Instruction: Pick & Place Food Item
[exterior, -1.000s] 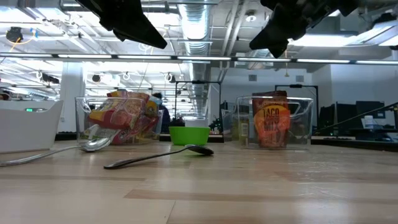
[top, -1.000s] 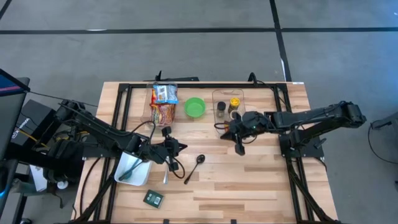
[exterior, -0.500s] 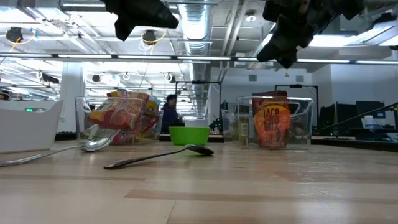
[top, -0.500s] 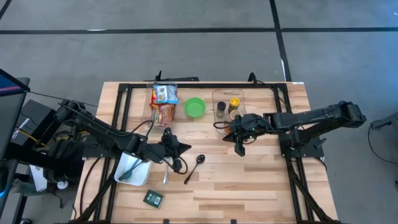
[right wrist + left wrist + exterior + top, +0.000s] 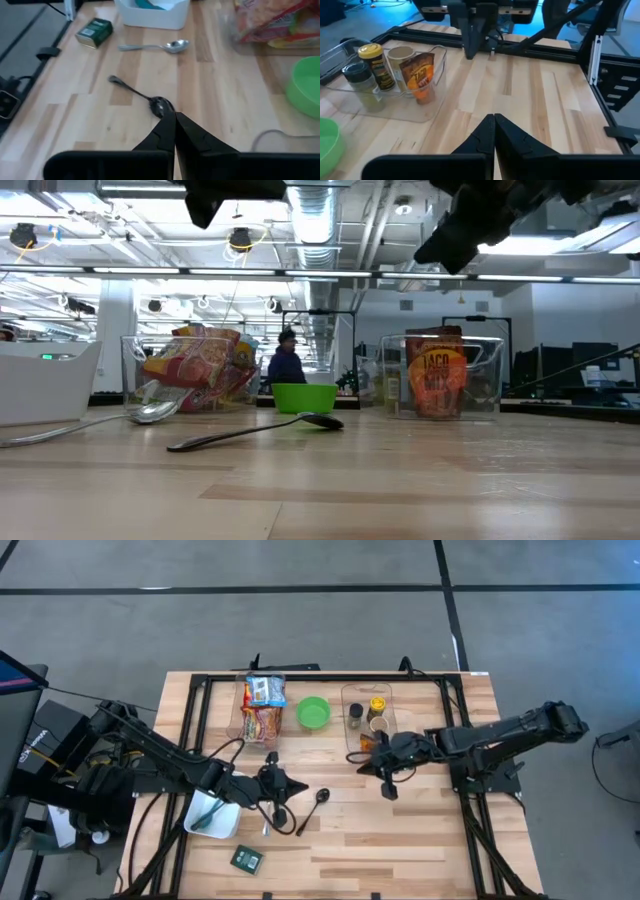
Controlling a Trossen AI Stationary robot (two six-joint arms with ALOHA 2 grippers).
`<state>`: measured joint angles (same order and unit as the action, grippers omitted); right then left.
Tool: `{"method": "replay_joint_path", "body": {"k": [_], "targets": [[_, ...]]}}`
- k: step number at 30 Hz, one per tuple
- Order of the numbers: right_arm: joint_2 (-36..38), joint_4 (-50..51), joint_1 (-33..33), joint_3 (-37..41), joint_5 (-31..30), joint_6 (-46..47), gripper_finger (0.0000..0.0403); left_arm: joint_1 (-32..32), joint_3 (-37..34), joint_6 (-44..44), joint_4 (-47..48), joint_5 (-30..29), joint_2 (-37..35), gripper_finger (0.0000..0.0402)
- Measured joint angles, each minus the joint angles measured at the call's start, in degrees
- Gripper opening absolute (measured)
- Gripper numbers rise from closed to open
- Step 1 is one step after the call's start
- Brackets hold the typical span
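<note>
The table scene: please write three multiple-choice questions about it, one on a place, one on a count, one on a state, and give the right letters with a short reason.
1. Where does the green bowl stand?
A. Between the clear bin of snack bags and the clear bin of jars
B. Inside the white container
C. On the floor

2. How many spoons lie on the bare table top?
A. None
B. Two
C. Five

3. How do the jaws of the right gripper stand?
A. Wide open
B. Shut on the bowl
C. Shut, holding nothing

Answers:
1. A: the high view shows the bowl between the two bins.
2. B: the right wrist view shows a black spoon and a silver spoon.
3. C: its two fingers meet in the right wrist view, with nothing between them.
</note>
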<state>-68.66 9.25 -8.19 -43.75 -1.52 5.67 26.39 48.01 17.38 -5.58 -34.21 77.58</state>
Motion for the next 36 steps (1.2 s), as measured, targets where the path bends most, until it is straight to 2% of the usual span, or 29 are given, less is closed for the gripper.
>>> {"method": "replay_joint_path", "body": {"k": [6,13,19,26,30,33,36], "targets": [[0.00,-1.04,-1.52,0.02,-0.03,4.66,0.0000,-0.22,0.00,-0.65,0.00,0.03,0.02,0.0000],[0.02,0.92,-1.66,0.03,0.04,4.44,0.0000,-0.22,0.00,-0.65,0.00,0.00,0.02,0.0000],[0.25,9.78,-1.72,-0.05,0.31,-0.56,0.0000,-0.22,0.00,-0.65,0.21,-0.03,0.02,0.0000],[0.59,6.20,-3.36,-0.19,11.00,-7.09,0.0000,-0.22,0.00,-0.67,0.20,-0.07,0.02,0.0000],[0.59,8.34,-4.85,-0.20,11.42,-7.05,0.0000,-0.22,0.00,-0.67,0.22,-0.09,0.02,0.0000],[0.55,5.94,-5.73,-0.20,11.77,-4.49,0.0000,-0.22,0.00,-0.67,0.22,-0.09,0.02,0.0000],[0.79,4.11,-5.59,-0.22,15.81,-5.19,0.0000,-0.22,0.00,-0.67,0.21,-0.08,0.02,0.0000]]}}
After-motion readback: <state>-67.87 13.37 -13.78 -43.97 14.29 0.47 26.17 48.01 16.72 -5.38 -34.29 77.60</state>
